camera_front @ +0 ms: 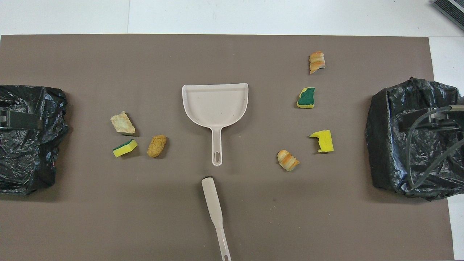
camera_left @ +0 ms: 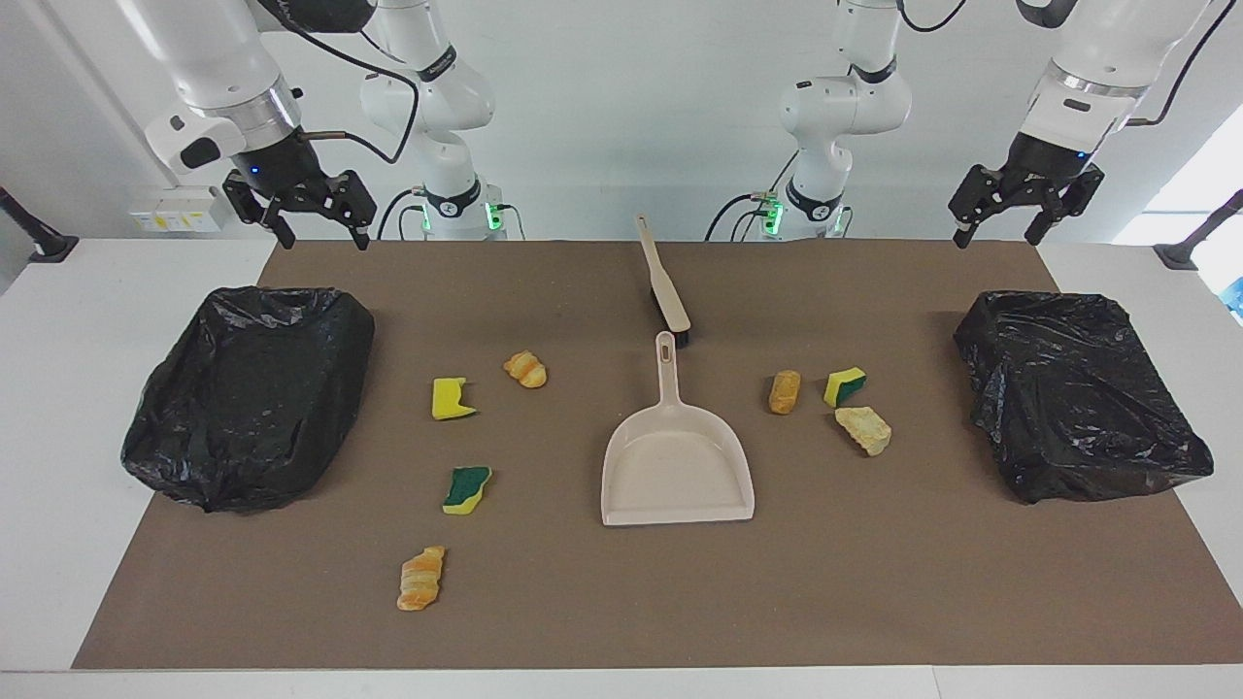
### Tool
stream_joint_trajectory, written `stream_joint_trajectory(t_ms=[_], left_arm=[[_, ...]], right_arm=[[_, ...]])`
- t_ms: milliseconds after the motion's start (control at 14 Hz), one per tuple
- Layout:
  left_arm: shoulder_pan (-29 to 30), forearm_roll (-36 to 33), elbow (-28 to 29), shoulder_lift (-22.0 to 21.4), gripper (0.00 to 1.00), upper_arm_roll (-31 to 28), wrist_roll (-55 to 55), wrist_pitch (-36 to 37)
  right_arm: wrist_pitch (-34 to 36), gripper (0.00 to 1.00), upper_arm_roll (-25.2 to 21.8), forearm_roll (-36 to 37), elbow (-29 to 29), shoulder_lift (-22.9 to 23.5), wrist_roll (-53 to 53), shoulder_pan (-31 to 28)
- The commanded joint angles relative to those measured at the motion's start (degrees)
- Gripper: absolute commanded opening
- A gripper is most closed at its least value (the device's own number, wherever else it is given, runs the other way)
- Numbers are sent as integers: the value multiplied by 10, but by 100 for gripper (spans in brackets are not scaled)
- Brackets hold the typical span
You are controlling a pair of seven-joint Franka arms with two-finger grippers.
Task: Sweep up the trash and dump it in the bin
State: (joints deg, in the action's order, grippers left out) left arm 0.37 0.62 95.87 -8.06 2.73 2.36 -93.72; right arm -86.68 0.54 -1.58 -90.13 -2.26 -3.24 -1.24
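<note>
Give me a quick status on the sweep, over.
Left gripper and right gripper open, raised, empty. Trash unswept on mat; brush, dustpan untouched. Nothing in the way.

Dustpan mid-table – brush nearer the robots; trash scattered between it and each end's bin.

Glossy crinkled plastic bin bags; smooth matt plastic dustpan.

Both arms raised, fingers apart
</note>
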Motion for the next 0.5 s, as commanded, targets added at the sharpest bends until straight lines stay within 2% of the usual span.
stream_joint_trajectory(t_ms=[0,429], left_arm=[[2,7,2,-6,100,-1,-3,4],[2,7,2,-6,100,-1,-3,4]], right_arm=[[7,100,2,-3,-8,-10,-12,-3],[7,100,2,-3,-13,-11,-12,-3]])
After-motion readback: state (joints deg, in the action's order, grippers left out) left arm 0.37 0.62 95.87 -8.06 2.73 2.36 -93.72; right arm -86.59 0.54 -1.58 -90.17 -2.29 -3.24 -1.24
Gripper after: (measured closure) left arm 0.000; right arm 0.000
